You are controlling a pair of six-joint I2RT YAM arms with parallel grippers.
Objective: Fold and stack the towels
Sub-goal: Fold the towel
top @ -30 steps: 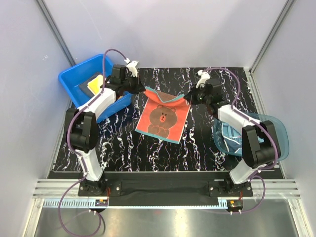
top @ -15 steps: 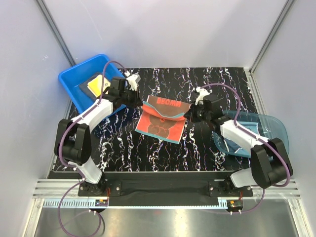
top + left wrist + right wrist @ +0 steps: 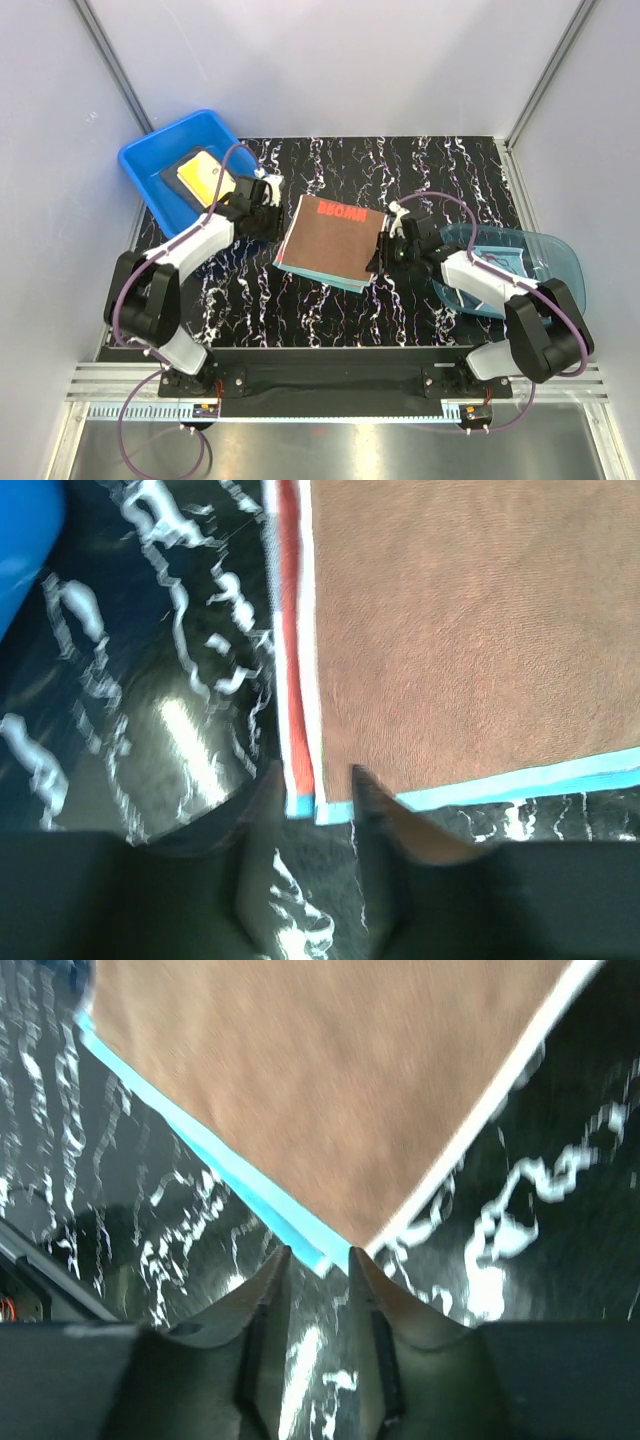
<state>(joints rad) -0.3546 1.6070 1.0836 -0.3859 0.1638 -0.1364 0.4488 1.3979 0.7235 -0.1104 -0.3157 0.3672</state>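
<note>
The brown towel with red lettering [image 3: 333, 243] is lying folded in half at the middle of the black marbled table [image 3: 430, 170], brown side up, with its teal-trimmed edges nearly lining up. The left gripper [image 3: 311, 785] is sitting at a corner on the towel's left side and the right gripper [image 3: 317, 1260] at a corner on its right. Each has its jaws slightly parted about the corner rather than pinching it, so neither is holding cloth. The half-fold looks laid down, and the step in hand seems to be letting go of it. The next move is probably calling for a second fold or a lift. That means catching both layers together without dragging them askew, then heading to the blue tub [image 3: 150, 165], where a yellow towel [image 3: 200, 175] is resting on a dark towel [image 3: 172, 183]. A light blue towel [image 3: 490, 262] is waiting in the teal bowl [image 3: 555, 260].
</note>
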